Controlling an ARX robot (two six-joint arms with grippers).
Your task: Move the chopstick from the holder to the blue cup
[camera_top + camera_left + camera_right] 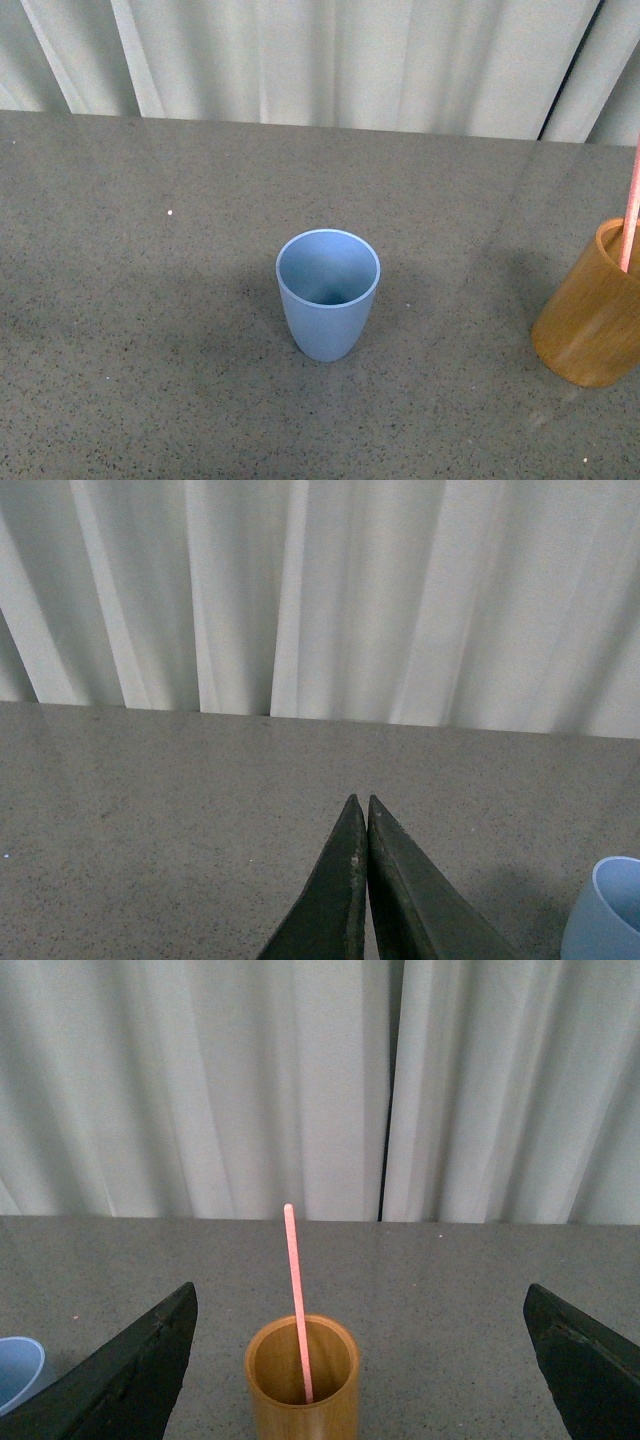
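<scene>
The light blue cup stands upright and empty in the middle of the grey table; its rim also shows in the left wrist view and the right wrist view. The orange-brown holder stands at the right edge of the front view, with one salmon-pink chopstick leaning in it. In the right wrist view the holder and chopstick sit between my right gripper's wide-open fingers, ahead of them. My left gripper is shut and empty, left of the cup. Neither arm shows in the front view.
A grey speckled table carries everything. A white pleated curtain hangs behind its far edge, with a dark gap between panels.
</scene>
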